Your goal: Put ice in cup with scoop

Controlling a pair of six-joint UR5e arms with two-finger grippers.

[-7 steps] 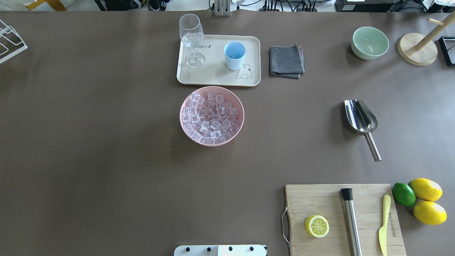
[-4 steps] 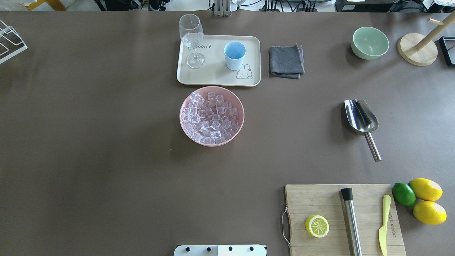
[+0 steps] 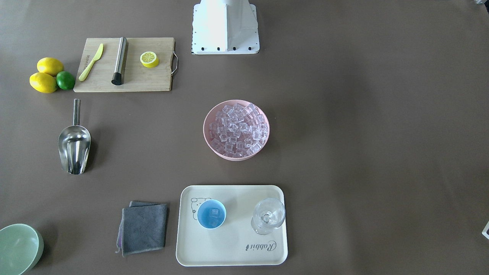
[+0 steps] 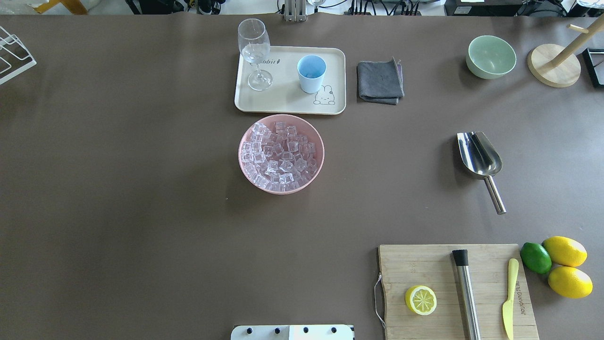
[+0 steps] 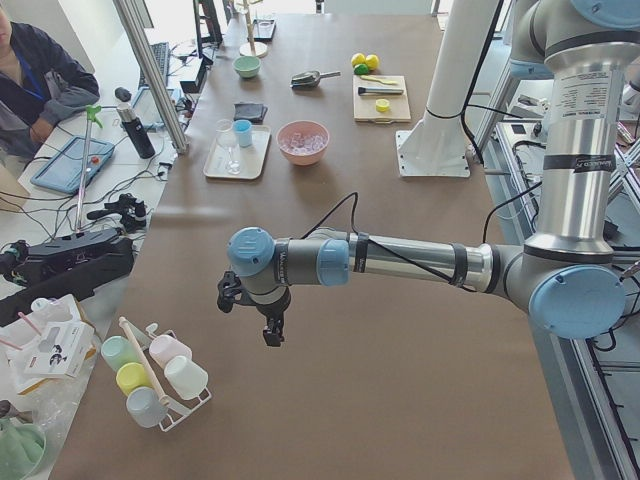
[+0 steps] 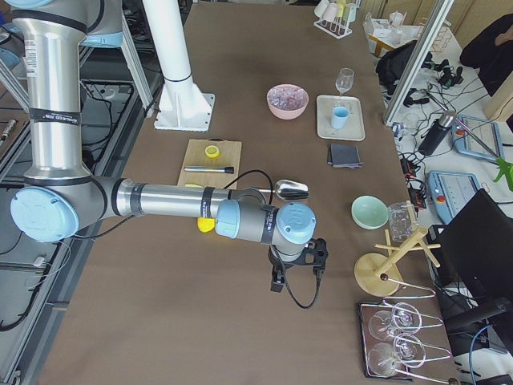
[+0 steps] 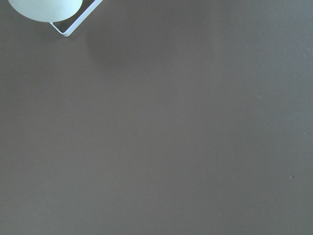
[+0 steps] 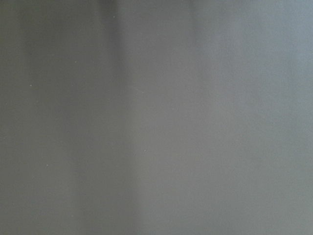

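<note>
The ice [image 4: 278,153] is a heap of clear cubes in a pink bowl [image 4: 245,171] at mid-table. The light-blue cup [image 4: 311,74] stands on a cream tray [image 4: 288,106]; the front-facing view shows a cube or two inside the cup [image 3: 211,214]. The steel scoop [image 4: 480,156] lies on the table to the right, handle toward the robot. My left gripper [image 5: 270,333] hangs over bare table far to the left. My right gripper [image 6: 277,281] hangs beyond the scoop at the far right. Both are open.
A wine glass [image 4: 255,52] shares the tray. A grey cloth [image 4: 380,81], a pale-green bowl [image 4: 490,56] and a wooden stand [image 4: 554,65] sit at the back right. A cutting board [image 4: 424,269] holds a lemon half, a steel rod and a yellow knife; lemons [image 4: 566,267] lie beside it.
</note>
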